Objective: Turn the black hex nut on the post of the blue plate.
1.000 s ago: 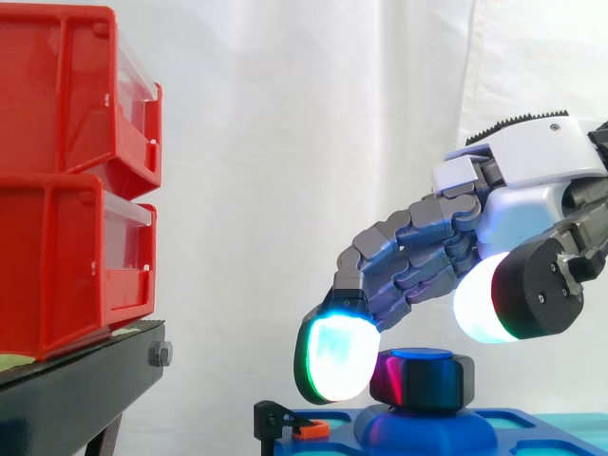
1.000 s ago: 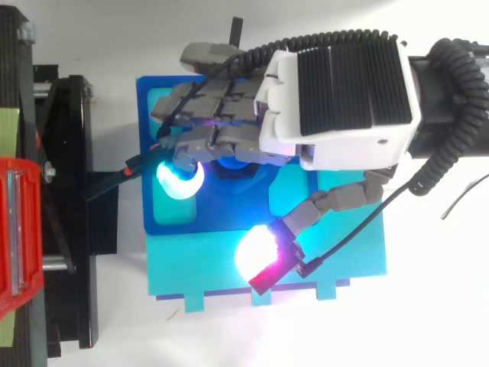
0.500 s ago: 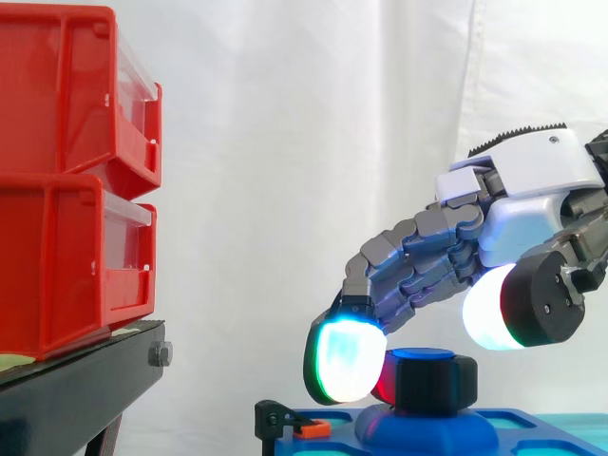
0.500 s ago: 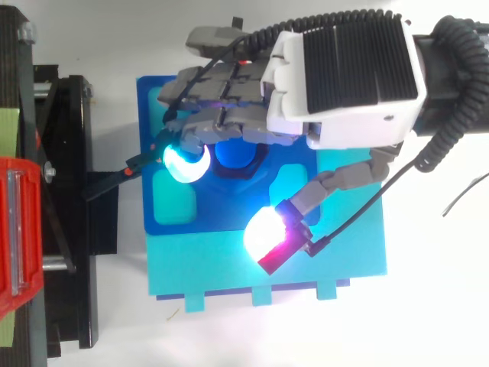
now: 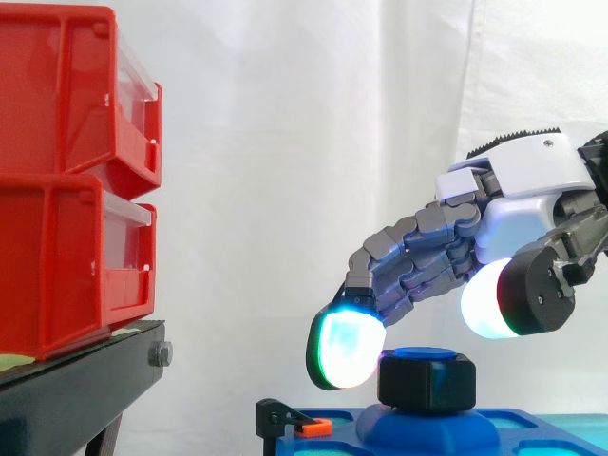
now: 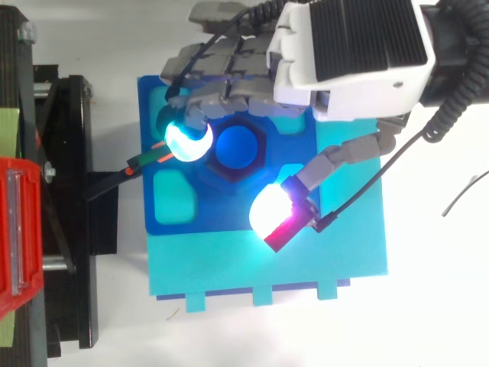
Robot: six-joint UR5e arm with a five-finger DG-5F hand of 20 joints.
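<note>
1. Since a second ago, in the side view, the hand has drawn back a little at about the same height. Its glowing fingertip, which then pressed against the side of the nut, now hangs just beside and slightly above it without touching. The thumb pad floats above the nut's other side, also clear.
2. In the same view the hand is open, with fingers loosely bent, the thumb spread away and nothing held. The black nut sits on its post near the middle of the blue plate.
3. From the top, the hand has slid toward the plate edge that lies uppermost in this view, uncovering the nut and the blue post top that its fingers hid before. The fingertip is just beside one flank of the nut and the thumb pad is near the opposite one. The plate rests on a teal board.
4. My judgement is that one turning stroke is over and the hand has let go to reset. How far the nut has turned cannot be read. It remains on the post, so a fresh grip and another twist probably remain.
</note>
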